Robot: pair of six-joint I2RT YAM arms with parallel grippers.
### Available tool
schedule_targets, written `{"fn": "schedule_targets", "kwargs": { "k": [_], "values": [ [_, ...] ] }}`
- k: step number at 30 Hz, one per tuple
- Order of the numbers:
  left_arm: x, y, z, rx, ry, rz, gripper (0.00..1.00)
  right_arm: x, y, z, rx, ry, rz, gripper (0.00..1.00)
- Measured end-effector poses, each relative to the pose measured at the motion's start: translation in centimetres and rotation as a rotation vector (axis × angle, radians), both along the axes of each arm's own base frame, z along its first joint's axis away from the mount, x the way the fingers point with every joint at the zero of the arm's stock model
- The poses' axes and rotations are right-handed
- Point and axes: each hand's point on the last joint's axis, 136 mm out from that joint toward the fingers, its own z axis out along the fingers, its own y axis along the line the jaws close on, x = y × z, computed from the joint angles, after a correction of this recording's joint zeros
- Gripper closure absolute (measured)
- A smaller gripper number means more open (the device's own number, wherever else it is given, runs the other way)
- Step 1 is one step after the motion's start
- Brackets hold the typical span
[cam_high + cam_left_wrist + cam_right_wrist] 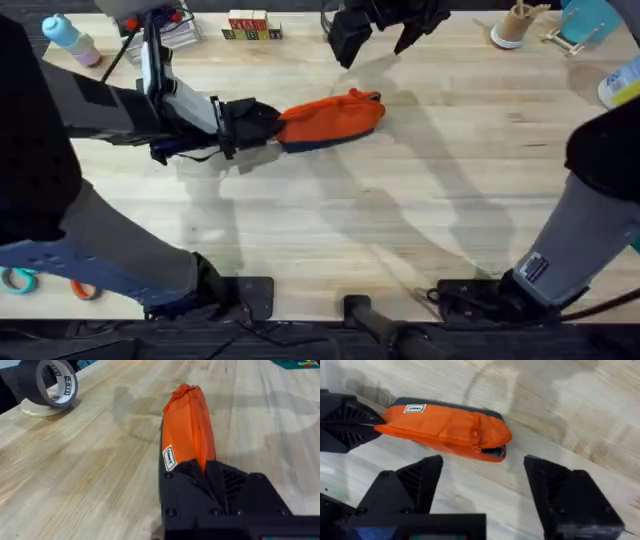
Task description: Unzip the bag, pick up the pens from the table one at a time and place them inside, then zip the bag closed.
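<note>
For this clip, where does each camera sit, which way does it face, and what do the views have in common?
Overhead: above the arm bases, looking down and forward over the table; both arms show.
Left wrist: low along the bag, the left gripper shut on its near end; tape roll beyond.
Right wrist: above, looking down on the bag between the open fingers of the right gripper; the left gripper at one end.
Shared: all three show the bag held by the left gripper.

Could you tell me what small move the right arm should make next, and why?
Probably lower the open right gripper onto the zipper pull. The left gripper is clamped on one end of the bag, anchoring it, while the right hangs above it, fingers spread and holding nothing.
</note>
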Motion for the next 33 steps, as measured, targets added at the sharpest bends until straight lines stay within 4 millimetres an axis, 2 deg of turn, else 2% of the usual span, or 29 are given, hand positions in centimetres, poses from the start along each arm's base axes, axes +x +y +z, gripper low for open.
{"fn": "schedule_targets", "kwargs": {
  "k": [15, 25, 33],
  "values": [
    [0.0, 0.0, 0.0, 0.000, 0.000, 0.000, 0.959, -0.6, 0.6, -0.2, 0.020, 0.023, 0.070, 0.004],
    [0.0, 0.0, 0.0, 0.000, 0.000, 0.000, 0.959, 0.6, 1.4, -5.0, -0.006, 0.110, 0.066, 0.004],
    [0.0, 0.0, 0.0, 0.000, 0.000, 0.000, 0.959, 0.0, 1.3, -5.6, -0.010, 0.148, 0.058, 0.005]
  ]
}}
